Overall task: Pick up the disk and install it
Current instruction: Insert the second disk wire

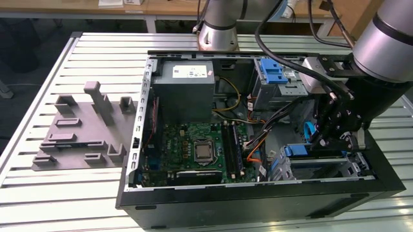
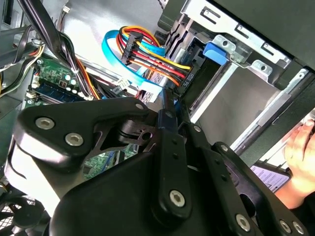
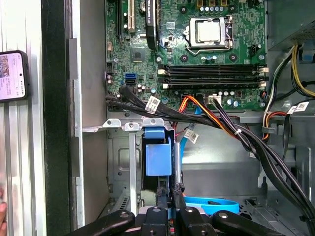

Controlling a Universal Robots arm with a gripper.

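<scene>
gripper (image 3: 167,204) jaws nearly closed, apparently pinching disk's blue rail | disk (image 3: 158,157) directly ahead in drive cage (image 3: 123,162) | long axis in line with fingers

Looking down into an open computer case (image 3: 93,147). A green motherboard (image 3: 187,49) carries a bare silver processor socket (image 3: 207,30) and 2 long black memory slots (image 3: 211,73). Bundles of black cables (image 3: 256,147) with orange and red wires (image 3: 197,105) run from the board across a grey metal bay. The disk (image 3: 158,157), seen by its blue plastic rail frame, stands edge-up in a silver metal cage (image 3: 133,162). The black gripper (image 3: 169,196) sits right against the disk's near edge, its fingers close together. A coiled blue cable (image 3: 211,204) lies beside it. A phone (image 3: 12,76) rests on the slatted table outside the case.
</scene>
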